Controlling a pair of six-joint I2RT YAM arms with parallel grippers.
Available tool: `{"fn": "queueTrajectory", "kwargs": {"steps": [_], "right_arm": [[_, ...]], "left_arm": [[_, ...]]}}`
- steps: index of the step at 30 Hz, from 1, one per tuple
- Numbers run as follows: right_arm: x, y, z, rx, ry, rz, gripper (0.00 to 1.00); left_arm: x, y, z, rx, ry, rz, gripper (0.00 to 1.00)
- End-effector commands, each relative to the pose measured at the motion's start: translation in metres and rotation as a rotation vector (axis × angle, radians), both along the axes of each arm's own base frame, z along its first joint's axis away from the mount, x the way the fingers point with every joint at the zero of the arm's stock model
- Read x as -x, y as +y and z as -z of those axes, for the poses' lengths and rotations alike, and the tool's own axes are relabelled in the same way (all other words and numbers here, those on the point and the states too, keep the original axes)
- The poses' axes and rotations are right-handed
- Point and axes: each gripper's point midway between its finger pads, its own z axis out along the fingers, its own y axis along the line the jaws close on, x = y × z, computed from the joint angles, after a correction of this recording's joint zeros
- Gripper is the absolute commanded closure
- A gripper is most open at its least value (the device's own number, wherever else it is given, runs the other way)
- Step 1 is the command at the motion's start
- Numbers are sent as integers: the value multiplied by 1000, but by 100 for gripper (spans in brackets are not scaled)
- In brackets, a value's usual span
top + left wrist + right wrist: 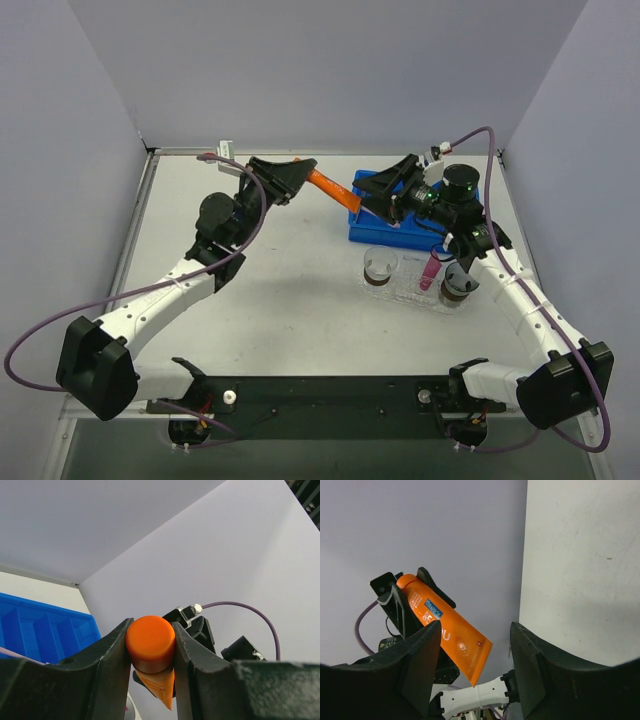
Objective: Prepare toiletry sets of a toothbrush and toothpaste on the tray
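Note:
My left gripper (298,180) is shut on the cap end of the orange toothpaste tube (330,188) and holds it in the air, pointing right. In the left wrist view the orange cap (150,642) sits clamped between the fingers (112,665). My right gripper (362,200) is open above the blue bin, and the tube's flat end (470,655) lies between its jaws without touching them. The magenta-pink tube (430,270) stands on the clear tray (405,290). The toothbrush is not clearly in view.
The blue compartmented bin (400,232) stands at the back right, under my right gripper; it also shows in the left wrist view (40,630). Two small clear cups (380,266) (458,287) stand on the tray. Grey walls close in the table on three sides.

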Motion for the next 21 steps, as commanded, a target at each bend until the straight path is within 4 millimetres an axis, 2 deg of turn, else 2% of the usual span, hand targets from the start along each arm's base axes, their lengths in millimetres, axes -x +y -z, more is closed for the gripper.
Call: {"fn": "queueTrajectory", "kwargs": {"steps": [1, 4, 16, 21], "right_arm": [[6, 2, -43, -105, -104, -28, 49], [6, 3, -46, -125, -98, -29, 51], [9, 4, -38, -127, -66, -38, 53], [10, 5, -42, -133, -68, -45, 55]], "left_arm": [[10, 1, -44, 91, -115, 12, 100], [5, -2, -40, 96, -104, -1, 100], [1, -7, -52, 146, -137, 12, 100], [-2, -7, -46, 141, -131, -2, 100]]}}
